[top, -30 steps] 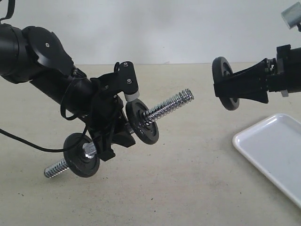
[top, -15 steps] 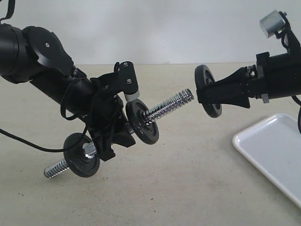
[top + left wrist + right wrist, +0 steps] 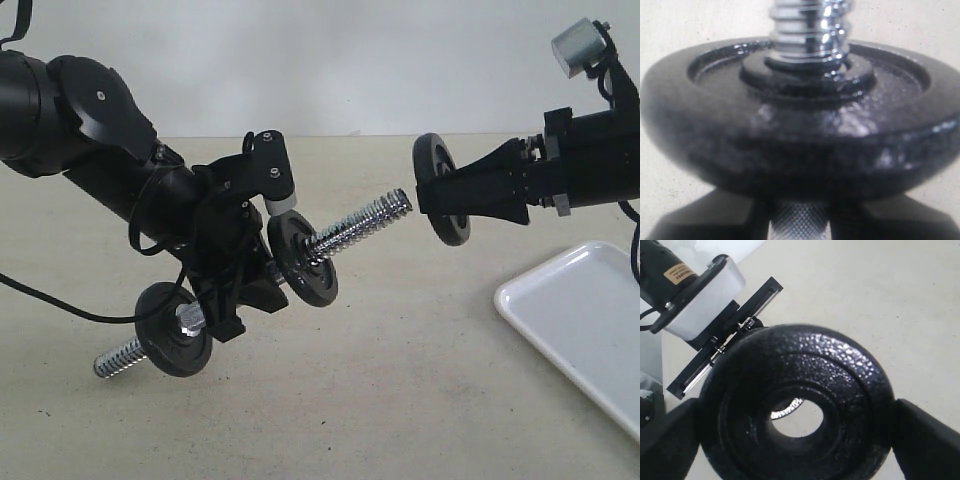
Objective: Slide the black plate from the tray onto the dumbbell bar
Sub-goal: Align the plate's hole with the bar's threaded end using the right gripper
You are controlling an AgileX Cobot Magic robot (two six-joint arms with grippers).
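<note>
Right gripper (image 3: 447, 203): reaches in from the right, above the table (image 3: 400, 400), with its jaws clamped on the rim of the black plate (image 3: 440, 188) (the right wrist view shows a dark finger on each side of the disc).
Black plate: in the air and standing on edge, well apart from the tray (image 3: 585, 315). Its flat face is turned toward the free end of the dumbbell bar (image 3: 362, 222), near the tip but with a narrow gap between them in the exterior view.
Centre hole: open; a bit of chrome thread shows through it in the right wrist view, off to one side of the hole.
Left gripper (image 3: 243, 300): closed tight on the knurled middle of the bar, between two discs.
Dumbbell bar: tilted with its right end higher, held off the table, coarse thread bare at both ends.
Upper disc (image 3: 303, 258): on the bar just beside the left gripper, on the side facing the black plate; it fills most of the left wrist view.
Lower disc (image 3: 176, 342): on the bar's lower left part, with bare thread sticking out beyond it.
Tray: white, on the table at lower right, partly cut off by the picture's edge.
</note>
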